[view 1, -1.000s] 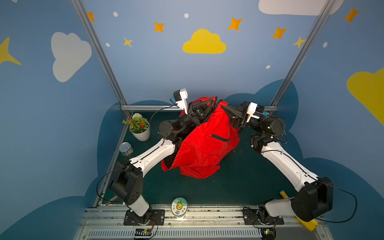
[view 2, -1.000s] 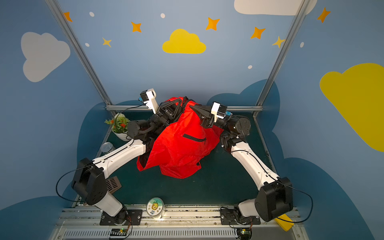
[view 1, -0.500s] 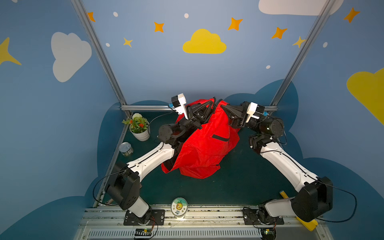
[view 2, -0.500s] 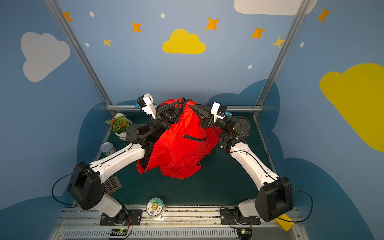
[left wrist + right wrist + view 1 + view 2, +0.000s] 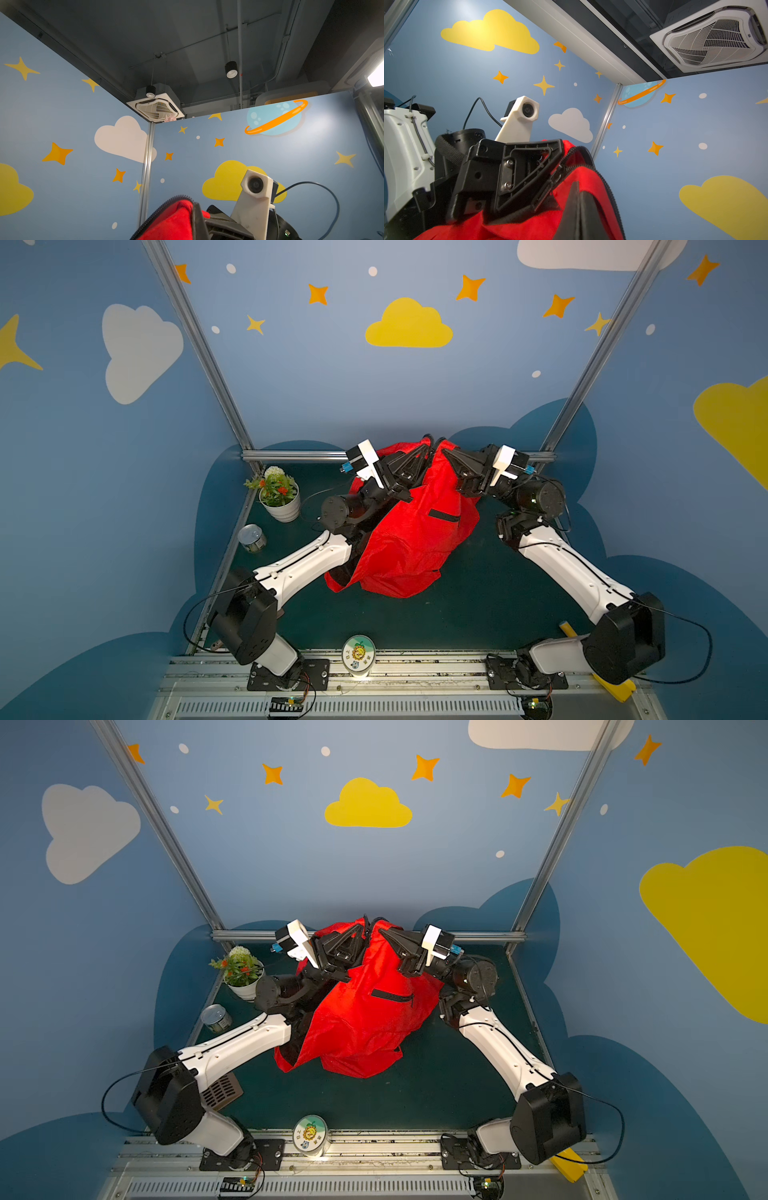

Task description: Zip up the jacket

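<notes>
Jacket (image 5: 415, 539), red with black zip trim, shown mid-table in both top views: its top edge is held up in the air between the two arms while its lower part rests bunched on the dark green table mat (image 5: 478, 605).

Top views. The left gripper (image 5: 428, 446) and right gripper (image 5: 444, 451) meet tip to tip at the highest point of the jacket (image 5: 361, 1019), each one closed on the fabric edge there. A black pocket zip (image 5: 392, 995) lies across the front panel. Well apart from the jacket, on the left side of the mat, stand a potted plant (image 5: 278, 497) and a tin can (image 5: 252, 538); a round tub with a picture lid (image 5: 358, 653) sits at the front rail.

Left wrist view. Looking upward: a red fold of the jacket (image 5: 172, 224) edged with zip teeth (image 5: 166, 204) sits against a black finger (image 5: 197, 218) of the left gripper, clamped to it. The camera (image 5: 256, 185) of the opposite arm is just beside.

Right wrist view. A triangular black finger (image 5: 517, 145) of the left gripper presses on the jacket's zip edge (image 5: 604, 182); red fabric (image 5: 529, 226) wraps a dark finger (image 5: 579, 209) of the right gripper, closed on it.
</notes>
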`<state>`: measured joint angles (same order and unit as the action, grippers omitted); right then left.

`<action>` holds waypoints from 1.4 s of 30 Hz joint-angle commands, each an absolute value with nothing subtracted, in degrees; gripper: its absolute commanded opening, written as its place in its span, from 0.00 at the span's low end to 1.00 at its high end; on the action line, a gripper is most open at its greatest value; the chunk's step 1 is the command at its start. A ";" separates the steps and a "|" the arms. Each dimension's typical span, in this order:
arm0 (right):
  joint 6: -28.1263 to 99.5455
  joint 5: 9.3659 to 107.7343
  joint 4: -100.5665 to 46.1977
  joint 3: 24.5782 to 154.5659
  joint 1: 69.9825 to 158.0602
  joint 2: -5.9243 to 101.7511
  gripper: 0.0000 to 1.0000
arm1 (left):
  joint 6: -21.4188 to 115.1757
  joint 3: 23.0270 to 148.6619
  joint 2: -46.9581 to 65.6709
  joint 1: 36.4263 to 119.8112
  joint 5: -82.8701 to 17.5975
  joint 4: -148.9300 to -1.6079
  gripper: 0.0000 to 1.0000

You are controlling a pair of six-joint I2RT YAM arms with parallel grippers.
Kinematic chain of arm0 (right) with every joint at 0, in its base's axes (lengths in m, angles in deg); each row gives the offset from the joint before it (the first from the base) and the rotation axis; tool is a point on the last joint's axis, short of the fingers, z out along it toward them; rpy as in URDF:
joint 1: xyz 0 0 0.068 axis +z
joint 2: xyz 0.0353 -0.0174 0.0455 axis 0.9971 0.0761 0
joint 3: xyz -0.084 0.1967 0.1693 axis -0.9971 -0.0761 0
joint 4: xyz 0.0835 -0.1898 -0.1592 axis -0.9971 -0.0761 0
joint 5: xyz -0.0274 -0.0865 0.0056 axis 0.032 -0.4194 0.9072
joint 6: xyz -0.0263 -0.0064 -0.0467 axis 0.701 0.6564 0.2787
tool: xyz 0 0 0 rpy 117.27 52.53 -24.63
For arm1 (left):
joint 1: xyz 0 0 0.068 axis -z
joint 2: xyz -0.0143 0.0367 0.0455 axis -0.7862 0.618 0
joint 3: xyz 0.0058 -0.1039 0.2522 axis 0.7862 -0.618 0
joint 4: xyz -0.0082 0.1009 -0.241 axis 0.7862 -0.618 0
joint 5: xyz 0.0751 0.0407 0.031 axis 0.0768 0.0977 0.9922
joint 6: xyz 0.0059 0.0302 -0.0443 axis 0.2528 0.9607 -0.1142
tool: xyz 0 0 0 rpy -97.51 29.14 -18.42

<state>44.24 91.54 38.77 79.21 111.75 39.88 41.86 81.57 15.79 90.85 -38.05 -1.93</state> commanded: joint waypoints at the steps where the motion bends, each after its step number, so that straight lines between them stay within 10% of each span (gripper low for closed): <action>1: 44.22 88.60 42.62 79.05 112.05 37.46 0.00 | 47.61 81.50 13.87 91.64 -37.14 0.54 0.03; 42: 43.72 85.41 45.00 78.10 112.62 35.25 0.00 | 65.38 77.34 11.34 96.64 -20.57 0.43 0.03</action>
<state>44.20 89.36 39.89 77.29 112.60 38.24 63.50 77.81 13.14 96.49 -23.08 -2.04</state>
